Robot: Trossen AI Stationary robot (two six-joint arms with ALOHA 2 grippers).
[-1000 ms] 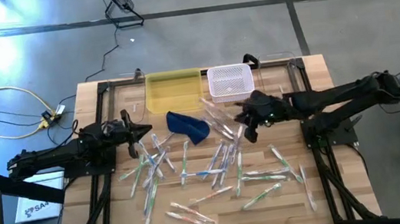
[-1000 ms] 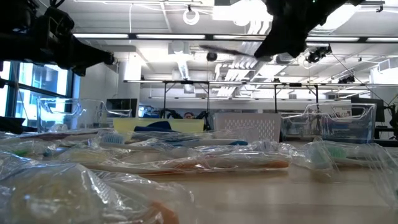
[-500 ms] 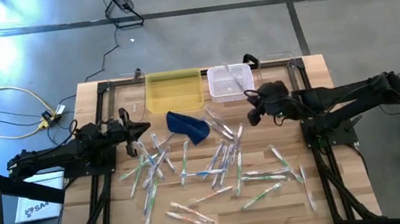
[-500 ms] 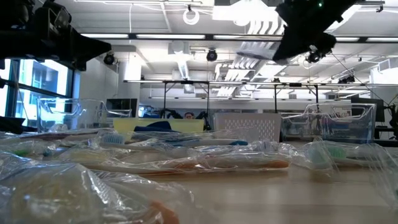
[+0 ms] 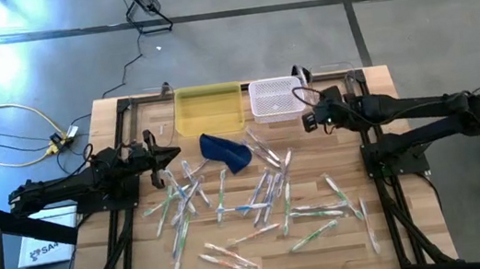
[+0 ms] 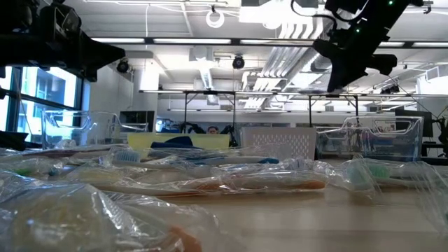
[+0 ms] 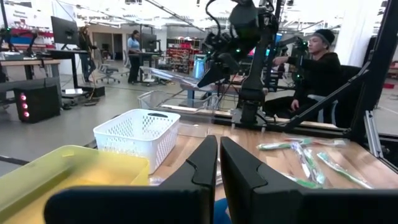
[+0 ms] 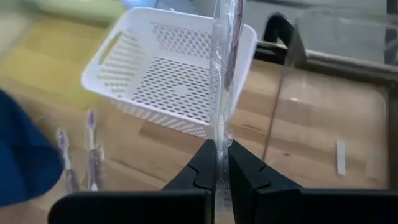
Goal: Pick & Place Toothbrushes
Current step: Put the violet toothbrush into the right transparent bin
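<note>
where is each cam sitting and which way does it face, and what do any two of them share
High view: above the table, straight down; both arms, left gripper near the yellow bin and right gripper beside the white basket.
Low view: table-top height, level across wrapped toothbrushes into the room; both arms overhead.
Left wrist view: on the left arm, facing across the table; its shut jaws, the right arm beyond.
Right wrist view: on the right arm, facing down; jaws shut on a wrapped toothbrush.
Shared: every view shows the white basket.
</note>
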